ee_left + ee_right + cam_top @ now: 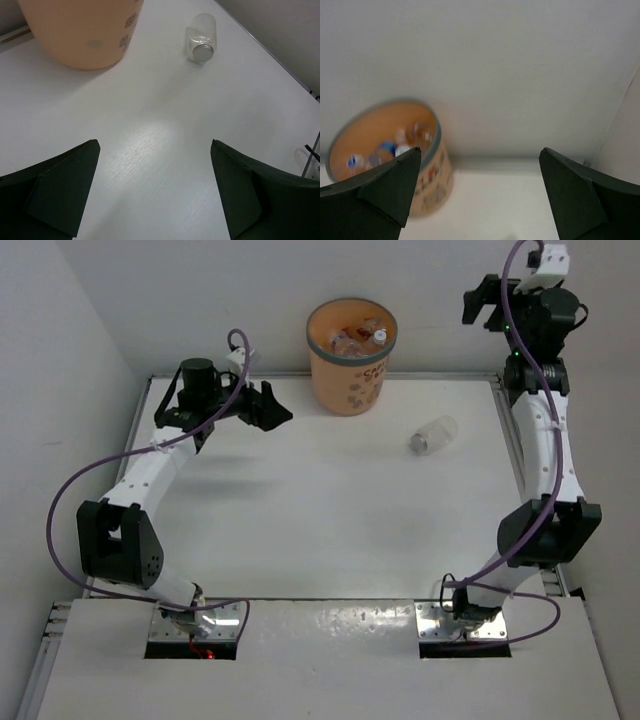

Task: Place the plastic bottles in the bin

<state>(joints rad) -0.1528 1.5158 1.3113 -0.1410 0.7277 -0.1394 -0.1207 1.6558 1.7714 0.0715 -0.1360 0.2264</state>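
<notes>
Most of the job looks done, to my eye: several bottles (360, 338) lie heaped inside the bin (350, 385), which stands upright at the far edge of the desk (330, 510), close to the back wall. I cannot count them through the clutter, though blue and white caps show among the clear plastic. One bottle (433, 434) is outside it, lying on its side on the desk to the right of the bin and a little nearer to me, apart from the bin and touching nothing else, its pale cap turned toward the left arm. The left hand (268, 407) hovers well above the desk just left of the bin, fingers spread wide with nothing between them. From its own camera the stray bottle sits well ahead across bare desk, with the bin's side off to the left. The right hand (485, 300) is lifted high above the far right corner, also spread and empty, its camera looking down toward the bin's open mouth and the wall behind. So I judge that one pickup and one drop are left, as far as these views show. No other bottle is in sight on the desk. Whichever hand goes for it must come down and close across the round body, and a light, see-through thing on its side may well roll off if nudged before the fingers meet.
</notes>
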